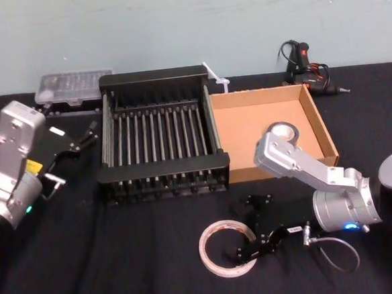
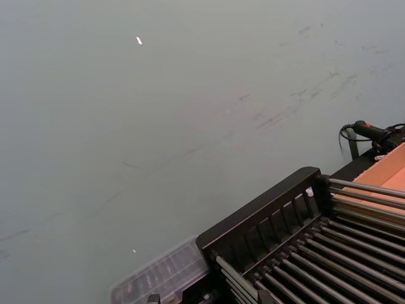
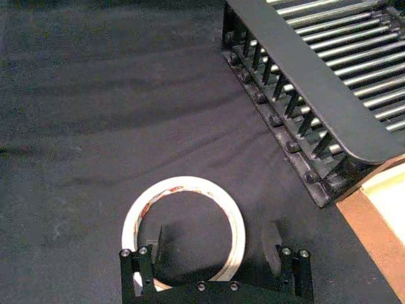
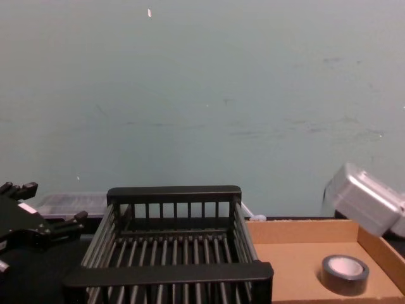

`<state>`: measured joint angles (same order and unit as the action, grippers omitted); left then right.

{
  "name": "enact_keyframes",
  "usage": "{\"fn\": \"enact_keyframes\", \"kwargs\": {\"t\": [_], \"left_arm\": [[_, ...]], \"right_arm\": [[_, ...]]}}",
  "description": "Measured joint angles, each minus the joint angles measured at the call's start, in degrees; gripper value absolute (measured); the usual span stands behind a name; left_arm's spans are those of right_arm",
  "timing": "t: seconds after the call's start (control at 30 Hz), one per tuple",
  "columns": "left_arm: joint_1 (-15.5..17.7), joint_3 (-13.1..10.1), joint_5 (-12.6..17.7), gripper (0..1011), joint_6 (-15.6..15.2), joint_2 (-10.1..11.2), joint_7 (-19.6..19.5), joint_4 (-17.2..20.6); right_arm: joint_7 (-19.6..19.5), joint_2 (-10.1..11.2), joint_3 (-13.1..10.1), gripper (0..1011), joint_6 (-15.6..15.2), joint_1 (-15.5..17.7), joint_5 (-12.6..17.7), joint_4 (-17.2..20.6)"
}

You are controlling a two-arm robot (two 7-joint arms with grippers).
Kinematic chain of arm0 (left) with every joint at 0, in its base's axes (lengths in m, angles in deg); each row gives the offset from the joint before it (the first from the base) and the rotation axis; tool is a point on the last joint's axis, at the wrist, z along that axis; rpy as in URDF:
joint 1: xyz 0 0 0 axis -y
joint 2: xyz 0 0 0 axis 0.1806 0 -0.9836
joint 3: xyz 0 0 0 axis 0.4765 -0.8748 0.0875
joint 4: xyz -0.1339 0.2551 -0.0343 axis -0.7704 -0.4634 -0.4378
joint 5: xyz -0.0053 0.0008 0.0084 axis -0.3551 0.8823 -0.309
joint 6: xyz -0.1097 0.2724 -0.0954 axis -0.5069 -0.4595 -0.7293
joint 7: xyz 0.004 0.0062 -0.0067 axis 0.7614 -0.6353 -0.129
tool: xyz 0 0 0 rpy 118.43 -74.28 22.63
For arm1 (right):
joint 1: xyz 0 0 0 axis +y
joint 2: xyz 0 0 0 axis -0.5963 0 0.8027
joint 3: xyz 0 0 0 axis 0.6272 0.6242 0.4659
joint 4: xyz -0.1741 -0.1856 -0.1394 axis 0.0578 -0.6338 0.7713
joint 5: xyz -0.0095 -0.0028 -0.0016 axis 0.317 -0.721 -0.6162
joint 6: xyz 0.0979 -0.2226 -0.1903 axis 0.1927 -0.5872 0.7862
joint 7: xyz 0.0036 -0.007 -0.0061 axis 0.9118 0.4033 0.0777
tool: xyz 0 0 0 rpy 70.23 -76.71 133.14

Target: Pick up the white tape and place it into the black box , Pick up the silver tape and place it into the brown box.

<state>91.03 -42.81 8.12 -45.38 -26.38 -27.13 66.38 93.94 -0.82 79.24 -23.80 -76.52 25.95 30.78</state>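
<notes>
White tape (image 3: 180, 184): lies flat on the black-clothed surface (image 1: 123, 260), in front of the black box (image 1: 164, 167) and well apart from it.
Right claw (image 3: 215, 244): released, low over the near part of the ring. One finger (image 3: 158, 237) stands inside the ring's hole, the other (image 3: 272, 240) outside its wall, so the jaws straddle a single wall of the roll.
Step in hand: judged to be the grasp of the white tape, not yet closed.
Grasp advice: lower until the fingertips reach close to the cloth, then close squarely across the wall. A tilted pinch is likely to let the thin ring twist or slip.
Lift advice: raise straight up and high enough for the hanging ring to pass over the black box's thick front rim before moving forward.
Release advice: open over the middle of the barred bottom, away from the slatted sides.
Silver tape (image 4: 345, 273): lies inside the brown box (image 1: 248, 126); that half of the task looks done.
Left claw (image 1: 81, 136): released, parked to the left of the black box, holding nothing.
</notes>
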Motion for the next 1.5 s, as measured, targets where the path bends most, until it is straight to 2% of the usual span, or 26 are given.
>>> {"fn": "enact_keyframes", "kwargs": {"t": [0.57,1.5], "left_arm": [[0.00,0.00,0.00,1001,0.00,0.00,0.00,0.00],[0.00,0.00,0.00,1001,0.00,0.00,0.00,0.00]], "right_arm": [[-0.02,-0.94,1.09,1000,-0.84,-0.83,-0.40,-1.66],[-0.08,-1.31,1.39,1000,-0.91,-1.01,-0.14,-2.36]]}}
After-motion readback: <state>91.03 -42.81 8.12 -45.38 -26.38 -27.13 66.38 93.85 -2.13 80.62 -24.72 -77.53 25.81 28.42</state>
